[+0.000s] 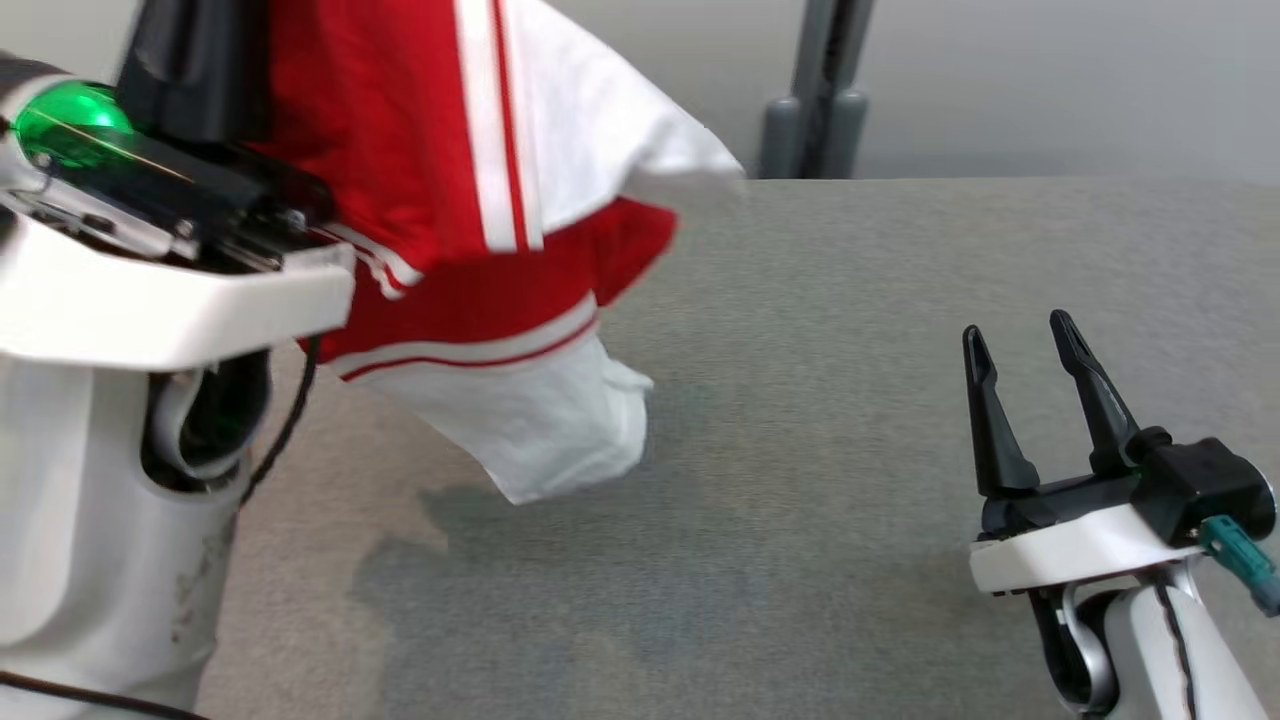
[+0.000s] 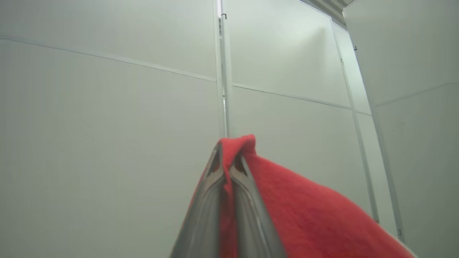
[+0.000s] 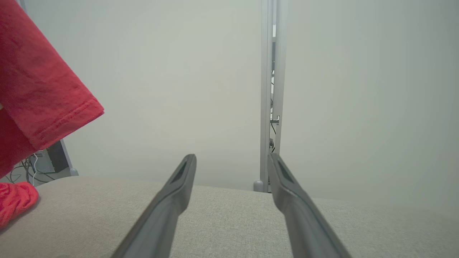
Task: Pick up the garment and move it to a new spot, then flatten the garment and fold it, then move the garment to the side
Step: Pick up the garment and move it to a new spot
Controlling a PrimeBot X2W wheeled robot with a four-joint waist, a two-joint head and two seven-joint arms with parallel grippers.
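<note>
The garment (image 1: 470,230) is red and white with striped bands, and it hangs in the air at the upper left of the head view, its white lower end just above the grey table (image 1: 850,400). My left gripper (image 2: 228,157) is shut on a fold of its red cloth (image 2: 308,211), raised high toward the wall. In the right wrist view a red sleeve (image 3: 39,96) hangs at the left edge. My right gripper (image 1: 1020,345) stands open and empty low over the table at the right, fingers (image 3: 179,186) apart.
A grey post and stand (image 1: 820,90) rise behind the table's far edge. Pale wall panels (image 2: 107,107) stand beyond. The left arm's white body (image 1: 110,400) takes up the left side of the head view.
</note>
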